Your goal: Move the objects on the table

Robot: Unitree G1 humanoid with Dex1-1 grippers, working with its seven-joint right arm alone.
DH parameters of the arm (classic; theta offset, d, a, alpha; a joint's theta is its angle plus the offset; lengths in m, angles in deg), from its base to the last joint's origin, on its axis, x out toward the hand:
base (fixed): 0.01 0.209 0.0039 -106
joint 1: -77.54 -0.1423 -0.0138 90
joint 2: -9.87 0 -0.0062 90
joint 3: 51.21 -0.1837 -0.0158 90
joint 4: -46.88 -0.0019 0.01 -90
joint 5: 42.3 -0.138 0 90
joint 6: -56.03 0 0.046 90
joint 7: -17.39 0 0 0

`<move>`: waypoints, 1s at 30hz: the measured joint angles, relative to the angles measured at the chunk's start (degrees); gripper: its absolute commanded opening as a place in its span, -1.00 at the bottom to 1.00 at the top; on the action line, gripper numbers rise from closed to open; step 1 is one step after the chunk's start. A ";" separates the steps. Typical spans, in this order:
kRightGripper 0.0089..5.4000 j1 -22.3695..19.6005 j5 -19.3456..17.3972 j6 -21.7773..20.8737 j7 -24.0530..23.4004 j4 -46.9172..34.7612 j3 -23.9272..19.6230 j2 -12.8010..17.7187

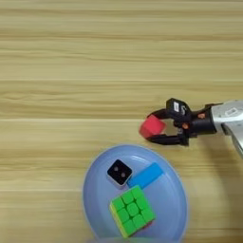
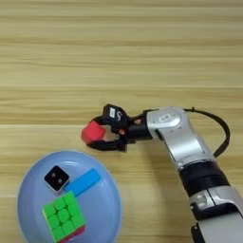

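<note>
Robot's right gripper (image 2: 95,134) pinches a red cube (image 1: 152,126) between 2 black fingers, one on the far side, one on the near side. Cube sits at or just above the table (image 1: 71,71), just beyond the plate (image 1: 173,199) rim; whether lifted, can't tell. On the plate: black-topped cube (image 1: 119,172), blue block (image 1: 145,175), puzzle cube (image 1: 132,210).

Step looks like carrying the red cube; next move prob. is to release it.

Cube has no long axis; blue block's runs diagonally, near-left to far-right.
</note>
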State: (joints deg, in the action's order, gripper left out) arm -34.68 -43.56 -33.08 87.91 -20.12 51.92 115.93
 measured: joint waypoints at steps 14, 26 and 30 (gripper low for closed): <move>0.51 -2.01 0.58 -1.39 -0.03 4.09 -0.14 -1.44; 0.97 -2.09 -7.15 3.42 0.85 -5.37 -5.41 -2.59; 0.99 -1.56 -10.62 3.88 2.71 -10.80 -6.83 -2.60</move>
State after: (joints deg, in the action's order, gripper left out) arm -36.24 -54.18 -29.20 90.62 -30.92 45.09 113.33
